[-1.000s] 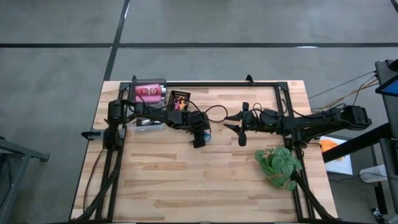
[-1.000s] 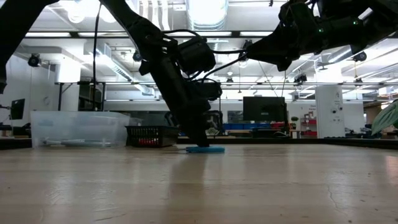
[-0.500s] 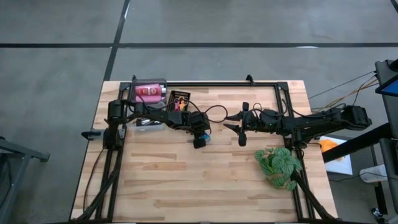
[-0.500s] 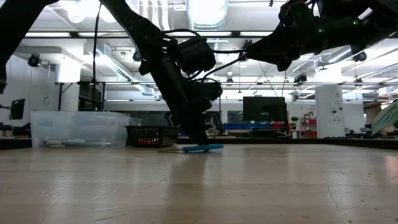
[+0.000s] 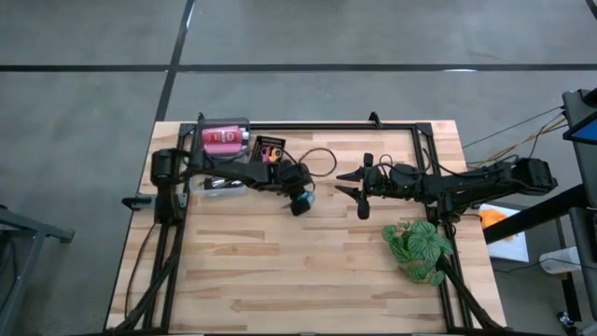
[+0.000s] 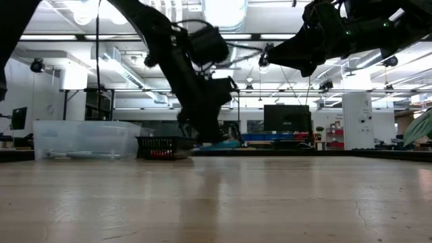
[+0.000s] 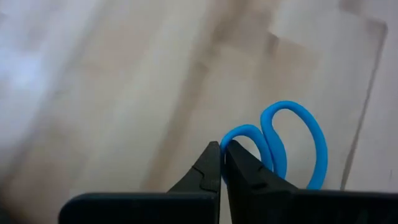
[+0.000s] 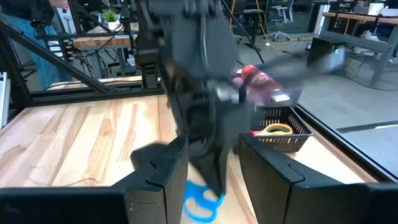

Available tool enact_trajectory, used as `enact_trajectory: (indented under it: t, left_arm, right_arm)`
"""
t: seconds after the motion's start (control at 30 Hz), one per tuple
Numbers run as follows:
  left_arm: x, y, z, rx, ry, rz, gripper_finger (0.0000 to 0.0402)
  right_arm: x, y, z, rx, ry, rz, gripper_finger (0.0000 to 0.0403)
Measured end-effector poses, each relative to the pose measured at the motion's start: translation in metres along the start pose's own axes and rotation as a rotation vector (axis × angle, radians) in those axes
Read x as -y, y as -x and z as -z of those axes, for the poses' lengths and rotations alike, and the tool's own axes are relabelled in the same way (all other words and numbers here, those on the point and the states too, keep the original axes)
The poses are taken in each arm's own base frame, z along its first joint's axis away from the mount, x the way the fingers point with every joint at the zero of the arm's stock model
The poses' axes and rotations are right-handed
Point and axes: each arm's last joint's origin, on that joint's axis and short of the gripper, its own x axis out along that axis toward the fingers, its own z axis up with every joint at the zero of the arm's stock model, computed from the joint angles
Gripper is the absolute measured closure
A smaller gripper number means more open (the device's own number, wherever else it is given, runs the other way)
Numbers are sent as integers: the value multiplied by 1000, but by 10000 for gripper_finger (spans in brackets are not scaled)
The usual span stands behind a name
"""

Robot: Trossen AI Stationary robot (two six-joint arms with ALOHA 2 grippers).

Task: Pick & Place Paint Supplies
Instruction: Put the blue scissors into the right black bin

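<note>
Left gripper (image 7: 221,163) has clamped fully onto the small blue-handled scissors (image 7: 283,146), now lifted off the wooden table (image 5: 280,271); pick done, placement pending. Right gripper (image 5: 362,191) waits mid-table, partly open, empty.

Left gripper (image 5: 299,204) sits over mid-table (image 5: 280,280), clamped on the scissors (image 7: 289,144), which hang clear of the tabletop in the low view; right gripper (image 5: 356,200) hovers just to its right, apart from it; tray (image 5: 270,149) lies at the far edge behind the left gripper; tub (image 6: 84,140) sits left of the tray, with a bottle (image 5: 222,137) in it; plant (image 5: 418,248) stands at the near right, below the right arm.
</note>
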Motion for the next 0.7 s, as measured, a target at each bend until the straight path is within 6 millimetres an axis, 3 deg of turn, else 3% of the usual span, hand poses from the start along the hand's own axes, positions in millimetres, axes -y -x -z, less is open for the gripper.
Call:
enact_trajectory:
  t: [0.47, 0.7]
  left_arm:
    - [-25, 75, -15, 214, 351, -414, 400]
    - [-62, 81, -16, 218, 490, -543, 400]
  right_arm:
    - [0, 0, 0, 0, 0, 0, 261]
    - [0, 0, 0, -1, -1, 0, 261]
